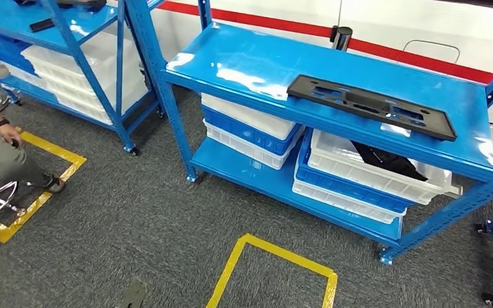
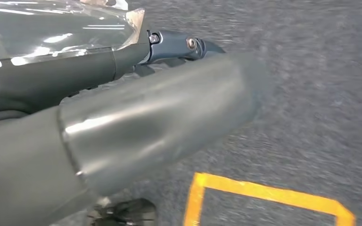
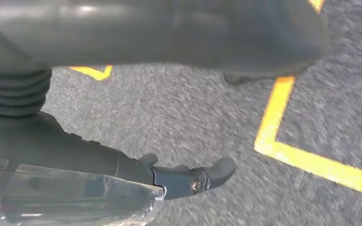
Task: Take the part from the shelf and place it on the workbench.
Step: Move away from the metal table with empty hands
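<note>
Grey carpet (image 1: 122,212) underlies a blue shelf (image 1: 244,61) right of centre; a black part (image 1: 371,106) lies on top. Left hand (image 2: 179,44) and right hand (image 3: 188,176) hang empty; how far open, I cannot tell.

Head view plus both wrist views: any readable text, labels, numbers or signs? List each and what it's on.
None readable.
Black part on the blue shelf: cut-outs, no lettering.
White bins: no labels showing.
Yellow floor tape: a plain outline, no characters.
Both wrist views are motion-blurred; no text on the left hand or right hand.
</note>
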You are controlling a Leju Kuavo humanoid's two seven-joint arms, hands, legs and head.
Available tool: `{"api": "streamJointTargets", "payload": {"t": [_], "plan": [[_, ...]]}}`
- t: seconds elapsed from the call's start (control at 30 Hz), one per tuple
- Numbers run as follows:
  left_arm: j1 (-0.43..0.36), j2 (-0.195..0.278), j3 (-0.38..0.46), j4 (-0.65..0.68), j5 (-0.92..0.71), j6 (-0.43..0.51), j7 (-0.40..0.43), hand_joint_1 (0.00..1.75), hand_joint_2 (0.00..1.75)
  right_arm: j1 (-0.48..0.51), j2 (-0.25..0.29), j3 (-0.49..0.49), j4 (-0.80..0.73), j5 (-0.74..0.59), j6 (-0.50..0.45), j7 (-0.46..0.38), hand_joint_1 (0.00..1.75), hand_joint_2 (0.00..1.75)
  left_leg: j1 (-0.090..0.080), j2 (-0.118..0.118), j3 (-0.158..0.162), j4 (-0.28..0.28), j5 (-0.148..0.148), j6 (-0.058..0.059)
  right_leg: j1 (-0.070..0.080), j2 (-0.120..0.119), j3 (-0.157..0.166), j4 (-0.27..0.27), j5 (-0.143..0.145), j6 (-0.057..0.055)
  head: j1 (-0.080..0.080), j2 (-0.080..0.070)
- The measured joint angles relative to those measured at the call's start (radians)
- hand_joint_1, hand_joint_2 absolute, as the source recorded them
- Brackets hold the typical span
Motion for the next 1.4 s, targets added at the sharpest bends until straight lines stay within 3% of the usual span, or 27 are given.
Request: {"api": "streamJointTargets", "payload": {"t": [0.13,0.17,0.2,0.23,0.27,0.3,0.37,0.4,0.43,0.47,0.5,0.57,0.63,0.67,0.7,0.77,0.8,0.87,1.0,1.1,1.2,1.33,1.4], "plan": [[-0.003,0.0,-0.001,0.0,0.0,0.001,0.0,0.0,0.0,-0.002,-0.004,0.0,0.0,0.001,0.0,0.0,0.0,0.0,0.002,-0.008,-0.139,0.212,-0.104,-0.009,0.005,0.03,0.005,0.0,-0.008,-0.02,-0.003,0.0],[-0.001,0.0,-0.001,0.0,0.0,0.002,0.0,0.0,0.0,-0.001,-0.005,0.0,0.0,0.002,0.0,0.0,0.0,0.0,0.002,-0.009,-0.162,0.224,-0.107,-0.01,0.006,0.04,0.007,0.0,-0.01,-0.022,-0.004,0.0],[0.0,0.001,-0.001,0.0,0.0,0.003,0.0,0.0,0.0,0.001,-0.005,0.0,0.0,0.002,0.0,0.0,0.0,0.0,0.002,-0.011,-0.171,0.202,-0.083,-0.008,0.007,0.052,0.009,0.0,-0.012,-0.023,-0.004,0.0],[0.0,0.001,0.0,0.0,0.0,0.004,-0.001,0.0,0.0,0.001,-0.004,0.0,0.0,0.003,0.001,0.0,0.0,0.0,0.002,-0.018,-0.164,0.148,-0.033,-0.005,0.008,0.064,0.013,0.0,-0.013,-0.023,-0.004,0.0],[0.0,0.003,0.0,0.0,0.0,0.006,-0.001,0.0,0.44,0.002,-0.003,0.0,0.0,0.003,0.001,0.0,0.0,0.0,0.002,-0.036,-0.152,0.082,0.023,0.0,0.008,0.076,0.015,0.0,-0.014,-0.022,-0.004,0.0],[0.001,0.005,0.0,0.0,0.001,0.007,-0.002,0.0,0.87,0.001,-0.001,0.0,0.0,0.004,0.002,0.0,0.0,0.0,0.0,-0.056,-0.142,0.029,0.05,0.006,0.009,0.088,0.016,0.001,-0.015,-0.02,-0.004,0.0],[0.003,0.008,0.0,0.0,0.002,0.009,-0.002,0.0,1.75,0.001,0.001,0.0,0.001,0.004,0.003,0.0,0.0,0.0,-0.007,-0.085,-0.137,-0.019,0.055,0.021,0.011,0.109,0.01,0.002,-0.017,-0.012,-0.003,0.0],[0.003,0.008,0.0,0.0,0.003,0.01,-0.002,0.0,1.75,0.002,0.001,0.0,0.001,0.003,0.003,0.0,0.0,0.0,-0.01,-0.083,-0.136,-0.02,0.049,0.028,0.012,0.121,0.004,0.002,-0.018,-0.006,-0.003,0.0],[0.003,0.006,0.0,0.0,0.004,0.011,-0.002,0.0,1.75,0.004,0.0,0.0,0.001,0.003,0.002,0.0,0.0,0.0,-0.006,-0.074,-0.129,-0.027,0.066,0.036,0.017,0.127,0.001,0.004,-0.021,0.0,-0.003,0.0],[0.003,0.004,0.0,0.0,0.004,0.012,-0.002,0.0,1.75,0.006,-0.001,0.0,0.001,0.003,0.002,0.001,0.0,0.0,-0.003,-0.062,-0.12,-0.035,0.084,0.042,0.02,0.116,-0.003,0.013,-0.026,0.004,-0.003,0.0],[0.002,0.003,0.0,0.0,0.005,0.012,-0.002,0.0,1.75,0.007,-0.002,0.0,0.001,0.003,0.002,0.002,0.0,0.0,0.0,-0.048,-0.112,-0.042,0.097,0.048,0.023,0.094,-0.014,0.036,-0.04,0.005,0.001,0.0],[0.001,0.003,0.001,0.0,0.005,0.012,-0.001,0.0,1.75,0.005,-0.002,0.0,0.001,0.002,0.002,0.003,0.0,0.0,0.003,-0.019,-0.103,-0.049,0.103,0.053,0.019,0.035,-0.063,0.137,-0.09,0.004,0.008,0.0],[0.003,0.002,0.001,0.0,0.005,0.012,0.002,0.0,1.75,0.002,-0.002,0.0,0.001,0.001,0.002,0.004,0.0,0.0,0.003,0.008,-0.102,-0.049,0.1,0.052,0.007,0.012,-0.127,0.256,-0.136,0.012,0.011,0.0],[0.003,0.002,0.001,0.0,0.005,0.012,0.003,0.0,1.75,0.003,-0.002,0.0,0.001,0.0,0.002,0.004,0.0,0.0,0.005,0.021,-0.101,-0.049,0.097,0.049,0.0,0.008,-0.141,0.28,-0.14,0.022,0.011,0.0],[0.003,0.002,0.001,0.0,0.005,0.012,0.004,0.0,1.75,0.005,-0.003,0.0,0.001,0.0,0.002,0.004,0.0,0.0,0.007,0.031,-0.099,-0.049,0.093,0.044,-0.007,0.003,-0.135,0.265,-0.127,0.035,0.012,0.0],[0.003,0.002,0.001,0.0,0.006,0.01,0.006,0.0,1.75,0.006,-0.004,0.0,0.001,0.001,0.002,0.004,0.0,0.0,0.013,0.045,-0.089,-0.048,0.083,0.031,-0.02,-0.016,-0.07,0.136,-0.072,0.062,0.012,0.0],[0.002,0.003,0.002,0.0,0.007,0.008,0.006,0.0,1.75,0.006,-0.004,0.0,0.001,0.002,0.002,0.004,0.0,0.0,0.013,0.05,-0.086,-0.048,0.077,0.021,-0.022,-0.025,-0.035,0.072,-0.048,0.069,0.014,0.0],[0.0,0.004,0.002,0.0,0.009,0.001,0.007,0.0,1.75,0.007,-0.003,0.0,0.001,0.005,-0.001,0.009,0.0,0.0,0.01,0.056,-0.08,-0.047,0.065,0.01,-0.024,-0.035,0.004,0.005,-0.025,0.067,0.013,0.0],[-0.002,0.005,0.002,0.0,0.01,-0.003,0.012,0.0,1.75,0.007,-0.003,0.001,0.001,0.009,-0.001,0.017,0.0,0.0,0.013,0.056,-0.07,-0.056,0.064,0.037,-0.021,-0.031,0.012,0.004,-0.029,0.054,0.009,0.0],[-0.002,0.005,0.002,0.0,0.008,-0.002,0.02,0.0,1.75,0.006,-0.003,0.002,0.001,0.01,0.0,0.021,0.0,0.0,0.015,0.056,-0.063,-0.067,0.066,0.033,-0.017,-0.03,0.013,0.004,-0.034,0.046,0.009,0.0],[-0.002,0.005,0.002,0.0,0.006,-0.002,0.024,0.0,1.75,0.006,-0.002,0.003,0.001,0.012,0.001,0.023,0.0,0.0,0.016,0.056,-0.059,-0.075,0.069,0.023,-0.015,-0.03,0.013,0.004,-0.035,0.043,0.009,0.0],[-0.002,0.005,0.002,0.0,0.006,-0.002,0.026,0.0,1.75,0.006,-0.003,0.008,0.001,0.013,0.004,0.027,0.0,0.0,0.02,0.056,-0.056,-0.082,0.07,-0.007,-0.012,-0.03,0.013,0.004,-0.036,0.04,0.01,0.0],[-0.002,0.005,0.002,0.0,0.006,-0.002,0.028,0.0,1.75,0.006,-0.003,0.009,0.001,0.014,0.009,0.035,0.0,0.87,0.02,0.056,-0.055,-0.082,0.07,-0.013,-0.011,-0.03,0.013,0.005,-0.036,0.039,0.01,0.0]]}}
